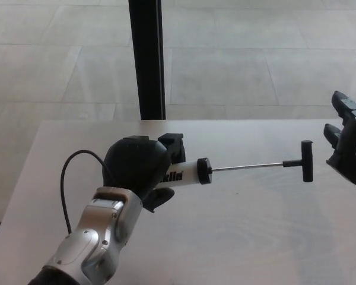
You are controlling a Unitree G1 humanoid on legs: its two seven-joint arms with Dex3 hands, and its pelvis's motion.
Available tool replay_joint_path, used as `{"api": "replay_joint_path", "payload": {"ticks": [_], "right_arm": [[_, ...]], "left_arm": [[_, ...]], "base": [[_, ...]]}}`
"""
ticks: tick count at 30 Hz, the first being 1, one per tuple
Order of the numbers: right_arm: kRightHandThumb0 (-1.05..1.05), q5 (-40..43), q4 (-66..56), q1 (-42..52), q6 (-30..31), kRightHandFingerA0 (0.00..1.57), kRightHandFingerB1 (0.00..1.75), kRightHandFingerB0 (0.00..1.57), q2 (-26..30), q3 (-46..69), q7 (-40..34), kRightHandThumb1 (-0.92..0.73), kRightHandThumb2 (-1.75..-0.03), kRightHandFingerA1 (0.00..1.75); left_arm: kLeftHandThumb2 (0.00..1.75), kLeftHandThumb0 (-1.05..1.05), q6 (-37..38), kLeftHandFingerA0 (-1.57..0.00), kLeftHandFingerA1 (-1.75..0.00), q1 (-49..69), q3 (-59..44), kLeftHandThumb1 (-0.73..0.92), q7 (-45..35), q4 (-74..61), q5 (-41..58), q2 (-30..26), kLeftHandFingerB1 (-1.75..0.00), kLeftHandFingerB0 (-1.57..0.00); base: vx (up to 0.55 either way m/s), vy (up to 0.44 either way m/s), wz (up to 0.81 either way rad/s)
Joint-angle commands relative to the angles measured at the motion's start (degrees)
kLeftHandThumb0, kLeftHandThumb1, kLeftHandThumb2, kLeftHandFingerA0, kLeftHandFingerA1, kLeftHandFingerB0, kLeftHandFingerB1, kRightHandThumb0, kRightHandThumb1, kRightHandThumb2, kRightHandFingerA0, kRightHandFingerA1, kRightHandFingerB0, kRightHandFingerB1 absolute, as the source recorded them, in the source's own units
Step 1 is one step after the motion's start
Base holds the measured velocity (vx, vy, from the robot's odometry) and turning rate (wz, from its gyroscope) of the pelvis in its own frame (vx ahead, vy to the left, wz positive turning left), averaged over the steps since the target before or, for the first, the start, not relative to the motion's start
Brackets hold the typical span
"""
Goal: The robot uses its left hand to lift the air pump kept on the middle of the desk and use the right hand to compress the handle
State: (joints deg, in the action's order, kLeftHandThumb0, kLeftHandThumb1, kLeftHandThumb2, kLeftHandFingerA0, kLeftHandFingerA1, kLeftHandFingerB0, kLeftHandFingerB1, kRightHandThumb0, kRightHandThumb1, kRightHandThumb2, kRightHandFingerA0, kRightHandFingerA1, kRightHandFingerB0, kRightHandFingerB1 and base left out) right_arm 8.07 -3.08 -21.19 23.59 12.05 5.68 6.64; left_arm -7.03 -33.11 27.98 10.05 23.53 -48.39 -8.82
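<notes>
My left hand (136, 168) is shut on the white barrel of the air pump (184, 173) and holds it above the desk (237, 231), lying sideways. Its thin metal rod is drawn out to the right and ends in a black T-handle (307, 161). My right hand (347, 145) comes in from the right edge with its fingers apart, a short gap to the right of the handle and not touching it.
A black vertical post (147, 59) stands behind the desk's far edge. A black cable (68, 178) loops off my left wrist. Beyond the desk lies a pale tiled floor.
</notes>
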Motion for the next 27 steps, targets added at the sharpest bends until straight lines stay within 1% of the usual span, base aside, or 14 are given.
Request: {"api": "replay_joint_path", "payload": {"ticks": [1,2,5,7,8,9,12,16,19,20,22,24,26,27], "right_arm": [[-1.05,-3.2,-3.1,-0.9,5.1,0.00,0.00,0.00,1.2,-2.2,-1.6,-0.90,-1.33,0.09],[-1.05,-3.2,-2.9,-0.9,4.9,0.00,0.00,0.00,0.5,-2.3,-2.0,-0.89,-1.32,0.09],[-1.05,-2.8,-3.1,-0.3,4.7,0.00,0.00,0.00,-0.4,-2.4,-2.1,-0.90,-1.32,0.09],[-1.04,-1.9,-2.6,0.9,2.9,0.00,0.00,0.00,-2.3,-2.8,-1.9,-0.92,-1.33,0.11],[-1.03,-1.8,-2.7,1.1,3.1,0.00,0.01,0.00,-3.0,-2.8,-2.3,-0.92,-1.33,0.12],[-1.02,-2.0,-2.6,1.4,2.8,0.00,0.02,0.00,-3.7,-3.1,-2.7,-0.92,-1.33,0.13],[-1.03,-2.8,-2.7,1.9,1.9,0.00,0.03,0.00,-5.8,-4.0,-3.5,-0.92,-1.33,0.13],[-1.00,-3.0,-3.2,2.5,1.5,0.00,0.05,0.00,-8.5,-4.0,-5.0,-0.92,-1.32,0.13],[-1.02,-2.7,-2.7,2.7,0.9,0.00,0.04,0.00,-9.8,-3.6,-5.3,-0.92,-1.32,0.13],[-1.01,-3.5,-2.6,3.0,0.8,0.00,0.06,0.00,-10.4,-4.5,-5.8,-0.92,-1.33,0.14],[-1.01,-3.4,-2.7,3.4,0.3,0.00,0.06,0.00,-10.8,-4.3,-5.7,-0.92,-1.33,0.14],[-1.01,-3.7,-2.9,3.4,0.2,0.00,0.05,0.00,-10.9,-4.5,-5.7,-0.92,-1.33,0.12],[-1.01,-4.2,-3.5,3.0,0.5,0.00,0.04,0.00,-11.0,-4.9,-6.1,-0.92,-1.32,0.12],[-0.99,-4.7,-3.4,3.0,-0.2,0.00,0.05,0.00,-11.1,-5.3,-6.4,-0.92,-1.32,0.13]], "left_arm": [[1.05,-0.16,0.7,-0.92,-1.75,-1.2,0.2,0.57,1.1,0.7,-0.4,-0.3,-1.57,-0.74],[1.02,-0.17,0.6,-0.89,-1.75,-1.7,0.3,0.59,1.2,1.1,-0.6,-0.3,-1.53,-0.74],[1.02,-0.16,0.7,-0.89,-1.75,-2.5,0.5,0.58,1.4,1.6,-0.7,-0.4,-1.54,-0.76],[1.03,-0.16,0.9,-0.94,-1.75,-3.3,-0.4,0.54,3.4,2.0,-0.1,0.3,-1.55,-0.77],[1.02,-0.18,0.3,-0.93,-1.75,-3.6,-0.4,0.57,3.0,2.0,-0.2,0.5,-1.55,-0.75],[1.07,-0.18,-0.2,-0.93,-1.75,-4.2,-0.4,0.55,2.8,2.2,-0.3,0.7,-1.55,-0.75],[1.03,-0.14,-1.7,-0.91,-1.75,-5.3,-0.8,0.55,2.8,2.3,-0.2,2.0,-1.58,-0.71],[1.04,-0.13,-0.8,-0.93,-1.75,-5.8,-1.4,0.53,4.1,3.1,0.2,2.6,-1.49,-0.77],[1.05,-0.13,-1.0,-0.92,-1.75,-6.2,-1.6,0.53,4.2,3.5,0.4,3.1,-1.50,-0.76],[1.04,-0.15,-1.4,-0.91,-1.75,-6.4,-2.0,0.54,4.1,3.2,0.5,3.4,-1.41,-0.79],[1.00,-0.16,-1.6,-0.90,-1.75,-6.5,-2.0,0.56,3.6,3.1,0.4,3.5,-1.38,-0.78],[0.99,-0.15,-1.5,-0.91,-1.75,-6.4,-2.2,0.58,3.4,2.9,0.6,3.8,-1.49,-0.76],[1.05,-0.14,-1.1,-0.92,-1.75,-6.1,-2.3,0.54,3.9,3.3,0.8,4.0,-1.52,-0.76],[1.04,-0.15,-1.8,-0.91,-1.75,-6.1,-1.8,0.55,3.0,3.1,0.0,3.9,-1.52,-0.75]], "base": [[0.00,0.000,0.00],[0.00,0.000,0.00],[0.00,0.000,0.00],[0.00,0.000,0.00],[0.00,0.000,0.00],[0.00,0.000,0.00],[0.00,0.000,0.00],[0.00,0.000,0.00],[0.00,0.000,0.00],[0.00,0.000,0.00],[0.00,0.000,0.00],[0.00,0.000,0.00],[0.00,0.000,0.00],[0.00,0.000,0.00]]}}
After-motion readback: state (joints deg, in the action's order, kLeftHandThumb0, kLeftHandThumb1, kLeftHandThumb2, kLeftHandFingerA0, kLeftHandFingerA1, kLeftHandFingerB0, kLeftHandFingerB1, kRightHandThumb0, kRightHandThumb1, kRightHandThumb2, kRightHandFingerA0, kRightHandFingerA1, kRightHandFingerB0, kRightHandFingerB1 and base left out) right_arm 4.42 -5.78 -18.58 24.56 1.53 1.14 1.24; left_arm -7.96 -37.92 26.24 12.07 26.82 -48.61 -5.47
